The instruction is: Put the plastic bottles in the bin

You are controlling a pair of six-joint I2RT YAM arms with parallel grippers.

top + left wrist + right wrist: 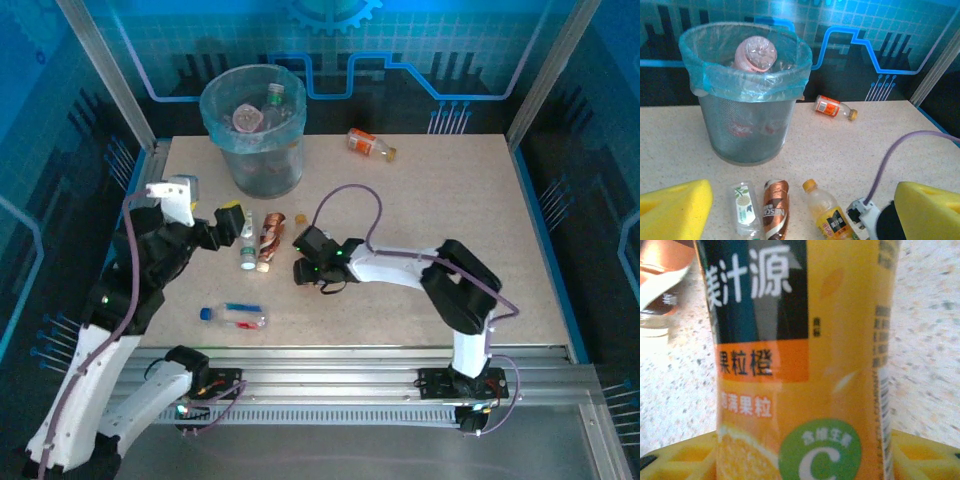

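The bin stands at the back left, lined with a blue bag and holding several plastic bottles. Three bottles lie side by side mid-table: a green-label one, a brown-label one and an orange-juice one. My right gripper is shut on the orange-juice bottle, its yellow pads against both sides. My left gripper hovers open just left of the green-label bottle, nothing between its pads.
An orange-label bottle lies at the back, right of the bin. A blue-capped bottle lies near the front edge, left of centre. The right arm's purple cable loops over the table's middle.
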